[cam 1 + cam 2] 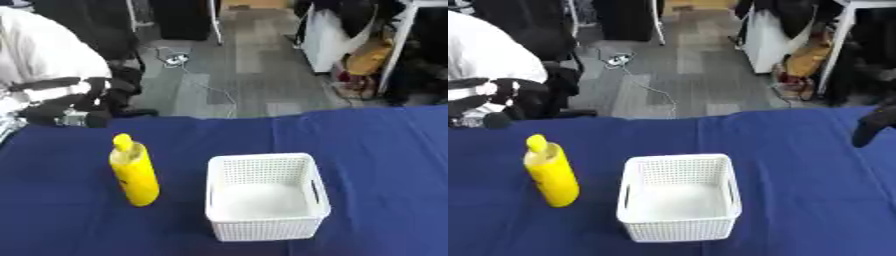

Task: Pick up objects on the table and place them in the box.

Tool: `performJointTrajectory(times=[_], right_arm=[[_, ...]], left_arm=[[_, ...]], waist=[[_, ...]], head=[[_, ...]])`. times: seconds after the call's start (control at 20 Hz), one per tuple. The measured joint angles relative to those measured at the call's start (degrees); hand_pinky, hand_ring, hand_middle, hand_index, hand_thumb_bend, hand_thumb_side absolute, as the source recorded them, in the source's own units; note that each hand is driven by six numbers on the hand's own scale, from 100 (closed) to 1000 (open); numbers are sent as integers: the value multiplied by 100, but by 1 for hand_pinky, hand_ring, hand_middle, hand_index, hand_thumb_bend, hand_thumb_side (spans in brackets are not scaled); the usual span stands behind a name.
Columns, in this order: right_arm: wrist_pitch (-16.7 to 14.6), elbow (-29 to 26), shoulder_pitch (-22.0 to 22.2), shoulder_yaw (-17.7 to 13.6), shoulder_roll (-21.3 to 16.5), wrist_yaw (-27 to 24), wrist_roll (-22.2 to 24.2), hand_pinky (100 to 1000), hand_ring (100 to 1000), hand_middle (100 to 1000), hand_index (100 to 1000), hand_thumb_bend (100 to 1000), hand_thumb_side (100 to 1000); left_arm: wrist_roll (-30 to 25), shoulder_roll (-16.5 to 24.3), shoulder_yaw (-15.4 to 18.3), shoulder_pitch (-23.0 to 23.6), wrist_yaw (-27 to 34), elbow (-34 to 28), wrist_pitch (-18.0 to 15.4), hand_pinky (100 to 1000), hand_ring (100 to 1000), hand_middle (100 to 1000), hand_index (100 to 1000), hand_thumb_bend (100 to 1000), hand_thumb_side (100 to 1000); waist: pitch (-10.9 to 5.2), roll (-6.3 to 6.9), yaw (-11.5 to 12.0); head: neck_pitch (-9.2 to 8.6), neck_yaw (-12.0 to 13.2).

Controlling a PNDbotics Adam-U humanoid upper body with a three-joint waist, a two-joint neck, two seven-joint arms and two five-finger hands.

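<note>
Yellow plastic bottle [134, 174] with a rounded cap stands upright, leaning slightly, on the blue tablecloth [385, 150], just left of the empty white lattice plastic basket [265, 195]. The right hand [875, 124] shows only as a dark shape at the far right edge, well apart; its fingers cannot be made out. The left hand is visible at the far left edge. Open cloth surrounds the bottle.

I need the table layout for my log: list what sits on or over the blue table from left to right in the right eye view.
Dark robot hand at the left edge → yellow bottle → white basket → dark robot hand at the right edge, over the blue table.
</note>
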Motion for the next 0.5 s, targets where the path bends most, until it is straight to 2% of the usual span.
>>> performJointTrajectory(times=[0.4, 0.5], right_arm=[[-1, 0, -2, 0, 0, -3, 31, 431, 418, 480, 635, 286, 914], [9, 0, -2, 0, 0, -3, 42, 431, 418, 480, 635, 286, 914]], left_arm=[[-128, 0, 0, -27, -370, 53, -146, 717, 903, 1000, 1000, 821, 804], [-177, 0, 0, -46, -509, 72, -147, 726, 903, 1000, 1000, 831, 820]], waist=[[36, -3, -10], [40, -13, -10]], head=[[-5, -7], [-74, -39]])
